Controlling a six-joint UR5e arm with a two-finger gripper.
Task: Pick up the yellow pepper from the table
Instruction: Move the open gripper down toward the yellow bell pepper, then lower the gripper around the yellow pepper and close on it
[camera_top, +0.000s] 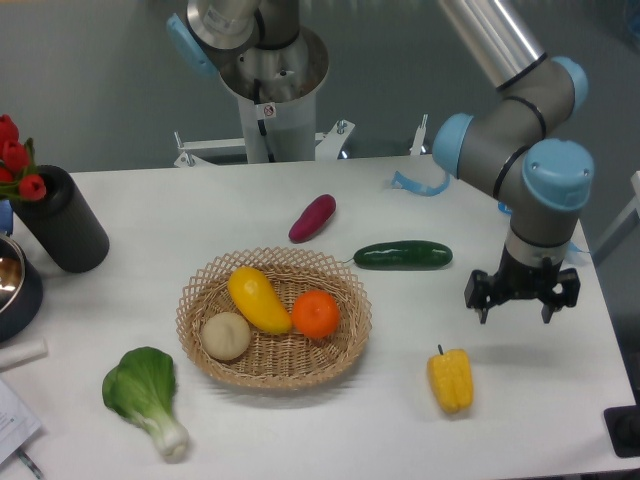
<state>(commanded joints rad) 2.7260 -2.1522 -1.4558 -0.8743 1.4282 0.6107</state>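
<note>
The yellow pepper (451, 379) lies on the white table (520, 430) at the front right, its short dark stem pointing to the back. My gripper (520, 309) hangs above the table to the right of and behind the pepper, pointing down. Its two fingers stand apart, open and empty. It does not touch the pepper.
A wicker basket (272, 364) in the middle holds a long yellow fruit (259, 299), an orange (316, 314) and a pale round item (226, 335). A cucumber (403, 255) and a purple sweet potato (312, 218) lie behind. A bok choy (146, 395) lies front left. A black vase (62, 220) with tulips stands far left.
</note>
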